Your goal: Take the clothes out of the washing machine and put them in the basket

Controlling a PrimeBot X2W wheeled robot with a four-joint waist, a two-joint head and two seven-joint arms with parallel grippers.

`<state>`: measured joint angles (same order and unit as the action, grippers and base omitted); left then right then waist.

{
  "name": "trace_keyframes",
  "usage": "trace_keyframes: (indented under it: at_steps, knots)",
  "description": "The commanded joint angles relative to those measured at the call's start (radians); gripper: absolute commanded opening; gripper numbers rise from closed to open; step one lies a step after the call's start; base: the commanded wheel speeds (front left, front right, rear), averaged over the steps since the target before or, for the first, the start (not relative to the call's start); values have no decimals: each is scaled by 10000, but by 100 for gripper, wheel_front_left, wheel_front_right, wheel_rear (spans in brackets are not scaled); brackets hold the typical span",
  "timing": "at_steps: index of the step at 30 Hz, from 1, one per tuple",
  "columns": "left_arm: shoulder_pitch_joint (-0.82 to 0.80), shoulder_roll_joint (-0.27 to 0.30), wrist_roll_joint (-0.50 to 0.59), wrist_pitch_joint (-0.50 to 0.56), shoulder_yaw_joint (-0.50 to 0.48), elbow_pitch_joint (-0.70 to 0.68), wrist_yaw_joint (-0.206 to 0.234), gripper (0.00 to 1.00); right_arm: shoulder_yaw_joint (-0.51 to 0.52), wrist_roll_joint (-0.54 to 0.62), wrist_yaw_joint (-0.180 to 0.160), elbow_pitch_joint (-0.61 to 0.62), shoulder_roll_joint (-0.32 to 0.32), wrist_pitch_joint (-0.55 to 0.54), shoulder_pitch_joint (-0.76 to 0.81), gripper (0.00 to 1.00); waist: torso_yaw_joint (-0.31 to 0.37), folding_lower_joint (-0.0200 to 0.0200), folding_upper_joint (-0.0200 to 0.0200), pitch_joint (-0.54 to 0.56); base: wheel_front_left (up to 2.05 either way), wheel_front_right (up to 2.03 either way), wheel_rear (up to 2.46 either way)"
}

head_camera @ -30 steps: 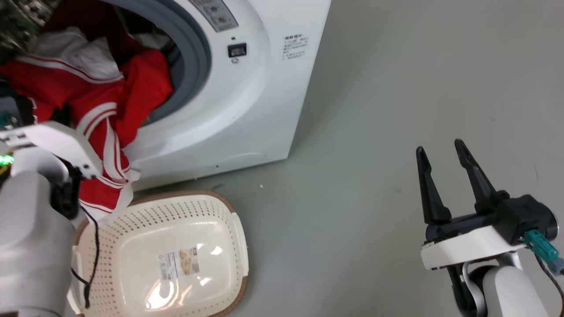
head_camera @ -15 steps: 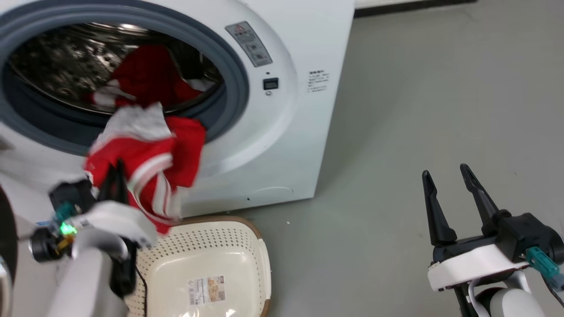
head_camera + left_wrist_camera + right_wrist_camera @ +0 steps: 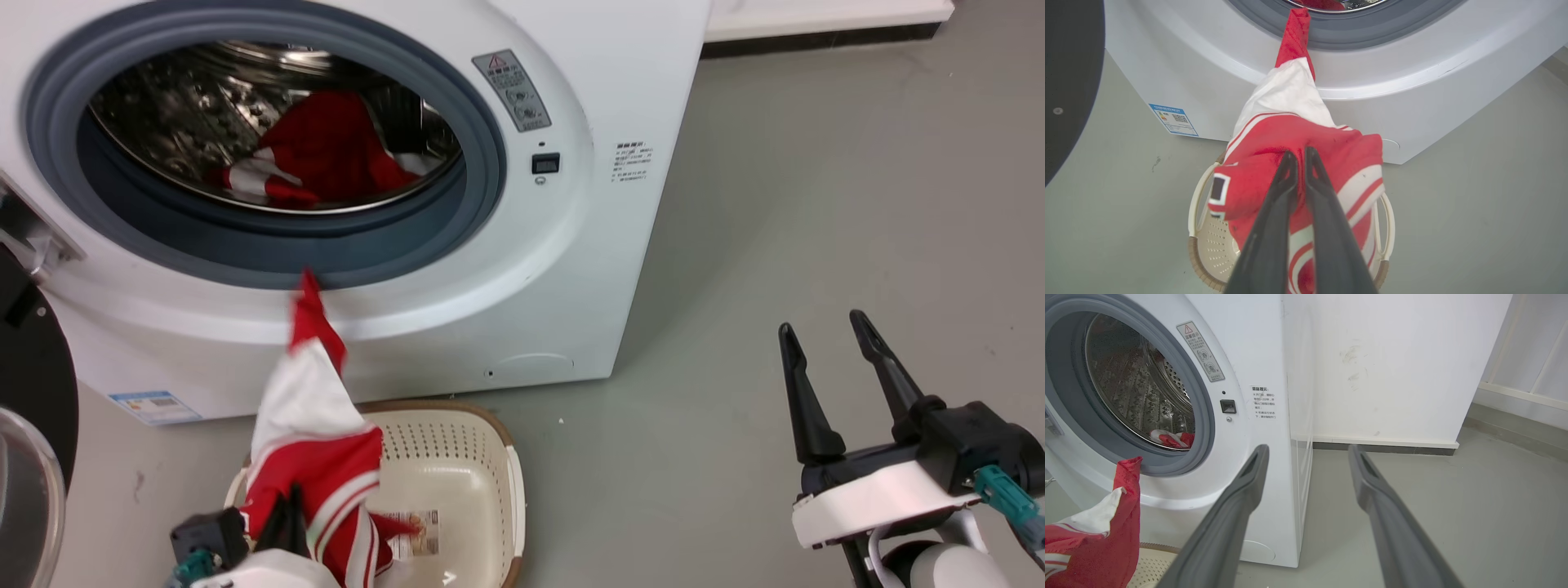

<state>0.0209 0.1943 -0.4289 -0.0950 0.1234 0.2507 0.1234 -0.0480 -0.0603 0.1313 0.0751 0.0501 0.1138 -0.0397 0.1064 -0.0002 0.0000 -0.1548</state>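
**Above the basket (image 3: pixel 482 457), the left end effector (image 3: pixel 1300 154) clamps the garment (image 3: pixel 1290 126)**

Between the two dark fingers of the left end effector, which are pressed nearly together, a thick red fold of the garment is pinched. The fabric bunches around and beyond the fingertips. From that grip the cloth spreads both ways. Its striped red-and-white lower folds drape down over the open basket and hide part of the paper label (image 3: pixel 416 523) at its bottom. A white panel rises from the fingers and narrows to a red tip. The tip is stretched up the front of the washing machine (image 3: pixel 571 269) and reaches the lower edge of the grey porthole rim (image 3: pixel 482 163). More red cloth with white stripes (image 3: pixel 326 155) lies in the steel drum (image 3: pixel 163 122). From the head view it is hard to say whether that cloth is joined to the held piece or lies apart from it.

The basket stands on the grey floor (image 3: pixel 775 180) just in front of the machine, below the porthole. The black-framed door (image 3: pixel 33 376) hangs open at the machine's left.

Well to the right, over bare floor, the right end effector (image 3: pixel 820 321) has its fingers spread apart and nothing between them. It is clear of the garment, the basket and the machine.
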Motion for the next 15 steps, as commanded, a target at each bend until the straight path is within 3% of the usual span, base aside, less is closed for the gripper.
trace_keyframes:
  at_steps: [1,8,15]
  knots:
    - [102,-156,-142,-115,22,139,-50,0,-15,19,-9,88,2,27,-122,100,-27,2,0,-277,0,0,0]
    - [-785,-357,-300,-610,70,1651,-327,0,-130,36,-10,275,2,51,-611,100,186,2,0,-1387,0,0,0]
    - [-2802,-133,-227,-1122,89,3687,-839,0,-228,-52,-10,371,2,223,-1166,100,681,2,0,-2785,0,0,0]
